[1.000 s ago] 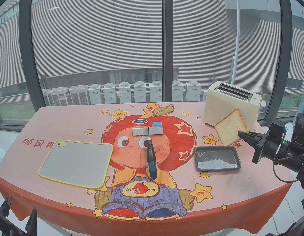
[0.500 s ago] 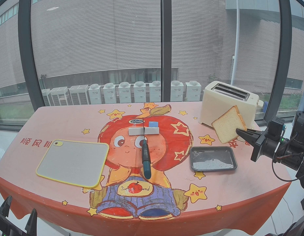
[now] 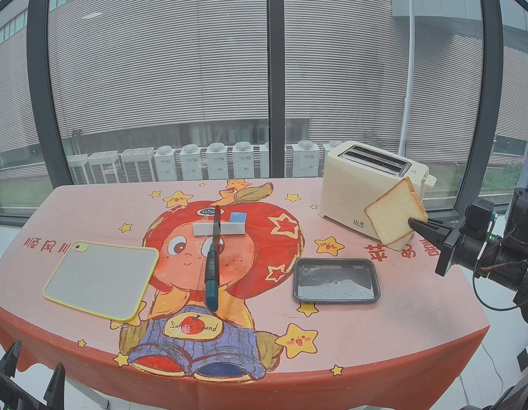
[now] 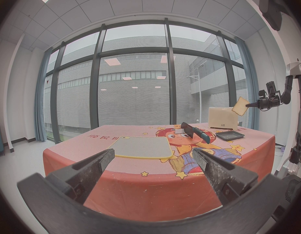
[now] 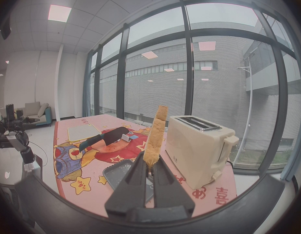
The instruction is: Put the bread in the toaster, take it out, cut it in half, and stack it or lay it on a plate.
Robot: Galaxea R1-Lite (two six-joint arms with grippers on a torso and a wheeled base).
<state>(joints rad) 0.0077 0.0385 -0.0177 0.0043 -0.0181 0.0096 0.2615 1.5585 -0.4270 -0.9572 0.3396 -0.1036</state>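
A slice of bread [image 3: 394,212] hangs in the air, pinched at its right corner by my right gripper [image 3: 414,223], which is shut on it. It sits just in front of the near end of the cream toaster [image 3: 361,186], a little below the two slots on top. From the right wrist the bread [image 5: 156,137] stands edge-on and upright between that gripper's [image 5: 150,163] jaws, beside the toaster [image 5: 197,147]. A dark metal tray [image 3: 336,280] lies on the table before the toaster. My left gripper [image 4: 153,155] stands open and holds nothing, low off the table's near left edge.
A teal-handled knife [image 3: 211,269] lies at mid-table with its blade on a small grey rest [image 3: 218,228]. A grey cutting board with a yellow rim [image 3: 101,279] lies at the left. A window wall runs right behind the table.
The head camera has turned, so everything on the table sits further left in the picture. The bread in my right gripper has risen slightly and now sits nearer the toaster's right end.
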